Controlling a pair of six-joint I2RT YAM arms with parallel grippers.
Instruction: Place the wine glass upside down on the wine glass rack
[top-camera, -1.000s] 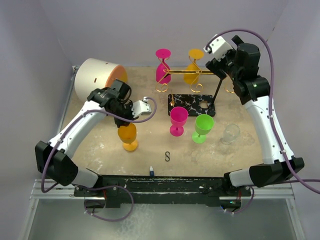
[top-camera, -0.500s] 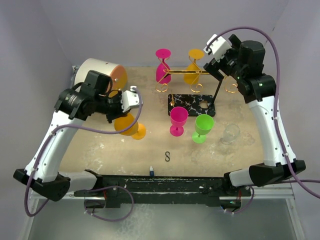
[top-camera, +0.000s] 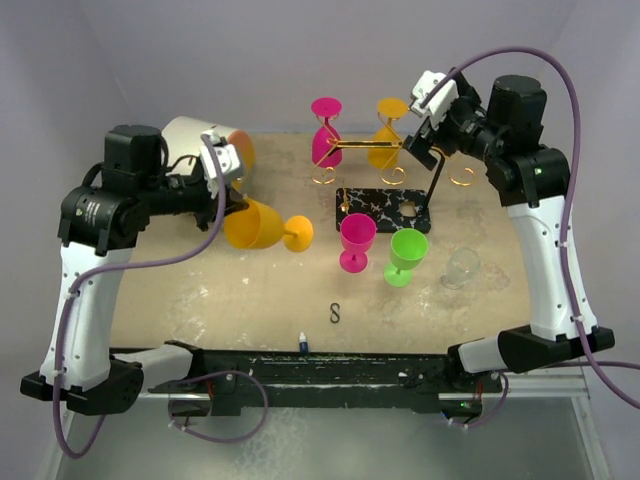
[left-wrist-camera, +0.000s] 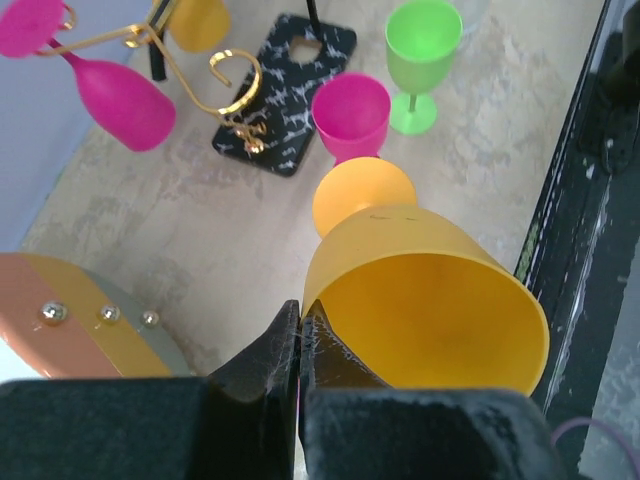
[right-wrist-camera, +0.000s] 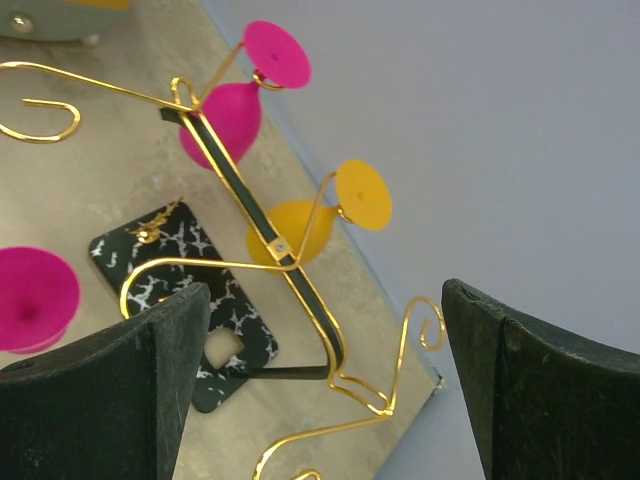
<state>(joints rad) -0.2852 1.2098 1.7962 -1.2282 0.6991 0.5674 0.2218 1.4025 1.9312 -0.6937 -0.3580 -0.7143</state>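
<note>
My left gripper (top-camera: 229, 203) is shut on the rim of an orange wine glass (top-camera: 255, 225) and holds it above the table, tipped on its side with its foot pointing right. In the left wrist view the fingers (left-wrist-camera: 262, 352) pinch the glass's (left-wrist-camera: 430, 300) wall at the rim. The wine glass rack (top-camera: 365, 146) stands at the back on its black marble-veined base (top-camera: 382, 210), with a pink glass (top-camera: 325, 135) and an orange glass (top-camera: 385, 142) hanging upside down. My right gripper (top-camera: 422, 148) is open and empty over the rack's right end (right-wrist-camera: 290, 270).
A pink glass (top-camera: 357, 240), a green glass (top-camera: 407, 255) and a clear glass (top-camera: 462, 266) stand upright in front of the rack. A large white-and-orange cylinder (top-camera: 190, 145) lies at the back left. A small S-hook (top-camera: 335, 313) lies near the front.
My left arm has lifted the orange glass off the table and tipped the glass onto its side. The right gripper has shifted only slightly.
</note>
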